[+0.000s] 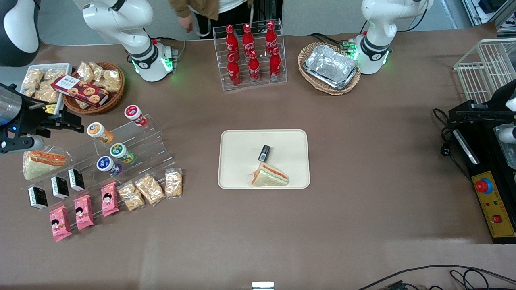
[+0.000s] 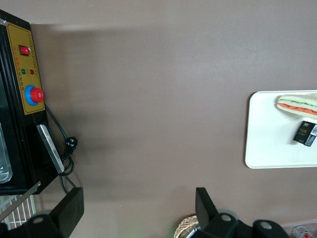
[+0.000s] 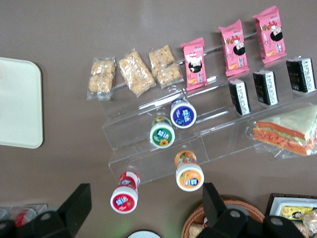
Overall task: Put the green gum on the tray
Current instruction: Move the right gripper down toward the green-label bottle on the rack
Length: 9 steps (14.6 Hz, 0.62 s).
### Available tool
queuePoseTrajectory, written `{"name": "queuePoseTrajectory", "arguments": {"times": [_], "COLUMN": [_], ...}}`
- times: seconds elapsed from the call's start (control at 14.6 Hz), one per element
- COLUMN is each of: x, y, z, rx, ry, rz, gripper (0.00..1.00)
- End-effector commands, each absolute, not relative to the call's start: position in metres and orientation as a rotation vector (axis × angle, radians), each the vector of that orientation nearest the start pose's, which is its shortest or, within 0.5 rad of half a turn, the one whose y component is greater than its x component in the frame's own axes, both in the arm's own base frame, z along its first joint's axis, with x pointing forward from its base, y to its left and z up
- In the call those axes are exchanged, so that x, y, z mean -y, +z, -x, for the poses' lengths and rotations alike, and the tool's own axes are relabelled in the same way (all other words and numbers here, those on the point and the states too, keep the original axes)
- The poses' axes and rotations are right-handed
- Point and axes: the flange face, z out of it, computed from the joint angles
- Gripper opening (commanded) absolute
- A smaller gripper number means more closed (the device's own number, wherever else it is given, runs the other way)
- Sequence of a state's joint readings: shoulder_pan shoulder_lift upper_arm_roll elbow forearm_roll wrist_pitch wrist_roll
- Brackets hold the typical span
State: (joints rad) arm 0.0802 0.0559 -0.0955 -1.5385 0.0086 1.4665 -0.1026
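Note:
The green gum (image 1: 118,150) (image 3: 162,135) is a small canister with a green-and-white lid, lying on a clear stepped stand (image 1: 141,139) between an orange-lidded and a blue-lidded canister. The cream tray (image 1: 231,141) (image 3: 20,104) (image 2: 262,139) lies at the table's middle, holding a sandwich (image 1: 269,176) and a small black packet (image 1: 264,153). My gripper (image 1: 74,123) (image 3: 143,201) hangs open above the working arm's end of the table, beside the stand and apart from the green gum, with nothing between its fingers.
On the stand also lie orange-lidded (image 1: 96,129), red-lidded (image 1: 132,112) and blue-lidded (image 1: 105,164) canisters, with pink packets, black packets and snack bars nearer the camera. A wicker snack basket (image 1: 96,86), a cola bottle rack (image 1: 252,52) and foil trays (image 1: 330,66) stand farther from the camera.

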Motion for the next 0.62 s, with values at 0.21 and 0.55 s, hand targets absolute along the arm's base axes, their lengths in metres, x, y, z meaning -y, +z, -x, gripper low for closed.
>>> {"name": "queuePoseTrajectory", "arguments": {"times": [0.21, 0.55], "x": [0.018, 0.018], "y": [0.577, 0.51], "z": [-0.507, -0.474], "rx": [0.124, 0.111], "ry": [0.129, -0.022], "rz": [3.084, 3.07], "gripper": [1.0, 1.0]}}
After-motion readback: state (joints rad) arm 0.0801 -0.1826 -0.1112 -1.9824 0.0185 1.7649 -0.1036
